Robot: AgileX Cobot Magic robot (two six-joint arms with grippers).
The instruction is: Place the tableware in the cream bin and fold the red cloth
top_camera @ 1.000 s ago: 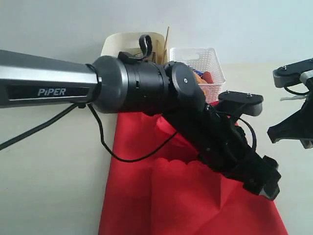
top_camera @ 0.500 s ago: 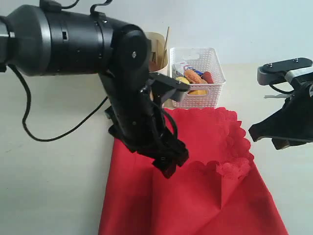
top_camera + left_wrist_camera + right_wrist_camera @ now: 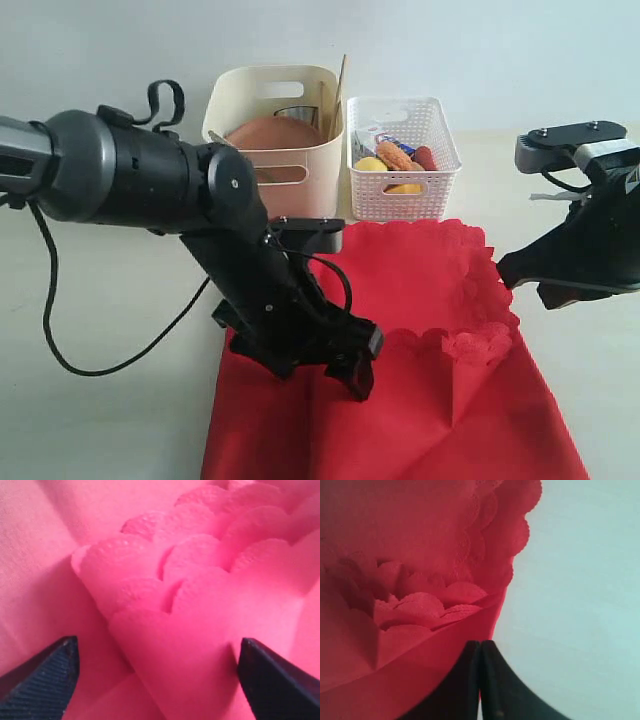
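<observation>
The red cloth (image 3: 400, 300) lies in front of the bins, its scalloped edge folded over into a bunched flap (image 3: 478, 345). My left gripper (image 3: 357, 372) hangs low over the cloth's middle, open, and a scalloped fold (image 3: 170, 605) lies between its fingertips (image 3: 50, 672). My right gripper (image 3: 512, 272) is shut at the cloth's right edge (image 3: 512, 580), with nothing seen held. The cream bin (image 3: 300, 175) holds the brown plate (image 3: 272, 133), the steel cup (image 3: 297, 114) and the chopsticks (image 3: 340, 85).
A white perforated basket (image 3: 403, 195) with food stands right of the cream bin, touching the cloth's far edge. The left arm's black cable (image 3: 100, 350) loops over the pale table (image 3: 100, 420) at the left. Bare table lies right of the cloth (image 3: 585, 605).
The left arm has swung back and down, its gripper moving from the cloth's right side to its middle. The right gripper has shifted left to the cloth's edge.
</observation>
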